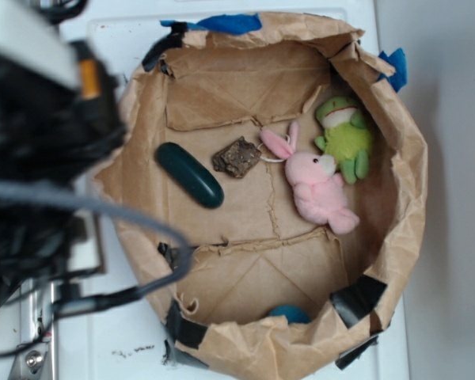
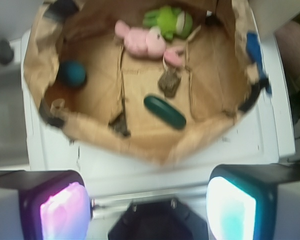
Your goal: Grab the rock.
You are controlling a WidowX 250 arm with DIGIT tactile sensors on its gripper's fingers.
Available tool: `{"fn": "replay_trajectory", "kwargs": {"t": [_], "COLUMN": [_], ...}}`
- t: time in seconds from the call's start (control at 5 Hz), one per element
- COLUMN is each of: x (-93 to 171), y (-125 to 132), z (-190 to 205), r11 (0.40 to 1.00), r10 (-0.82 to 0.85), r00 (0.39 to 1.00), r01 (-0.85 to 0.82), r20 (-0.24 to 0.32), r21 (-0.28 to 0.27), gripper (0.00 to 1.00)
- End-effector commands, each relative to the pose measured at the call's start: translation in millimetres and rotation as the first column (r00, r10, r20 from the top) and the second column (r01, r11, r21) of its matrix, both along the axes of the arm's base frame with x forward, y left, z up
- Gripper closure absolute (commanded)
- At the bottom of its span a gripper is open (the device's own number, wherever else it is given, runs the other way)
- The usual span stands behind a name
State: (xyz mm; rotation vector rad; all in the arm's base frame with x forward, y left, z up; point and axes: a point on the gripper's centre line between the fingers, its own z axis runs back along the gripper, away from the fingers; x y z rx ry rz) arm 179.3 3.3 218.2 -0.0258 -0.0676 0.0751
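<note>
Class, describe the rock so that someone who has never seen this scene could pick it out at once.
Look inside the brown paper tub. Near the middle of its floor, between the dark green capsule and the pink bunny, lies the rock. It alone is rough, craggy and dark brown; its neighbours are smooth or plush.

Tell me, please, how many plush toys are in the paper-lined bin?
2: a pink bunny mid-right beside the rock, and a green frog against the right wall, touching the bunny. None looks hidden.
</note>
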Motion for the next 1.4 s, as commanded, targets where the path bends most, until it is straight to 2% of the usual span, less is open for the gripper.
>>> {"fn": "replay_trajectory", "kwargs": {"t": [0.0,0.2,0.6,0.8,1.0,1.2], "x": [55.9,68.9,78.2,77.7,76.9,76.4], "y": [22.5,26.1,30.1,40.7,57.4,62.8], "z": [-35.7,-72.7,-137.0,-159.4,-169.7,-176.2], "r11": [0.999,0.997,0.998,0.998,0.996,0.983], "r10": [-0.015,0.012,0.042,0.042,0.077,0.178], "r00": [1.0,1.0,0.999,0.999,0.997,0.983], "r01": [0.015,-0.011,-0.041,-0.042,-0.076,-0.177], "r20": [0.006,0.012,0.03,0.003,0.012,0.045], "r21": [-0.048,-0.072,-0.047,-0.039,-0.056,-0.039], "gripper": [0.0,0.0,0.0,0.0,0.0,0.0]}}
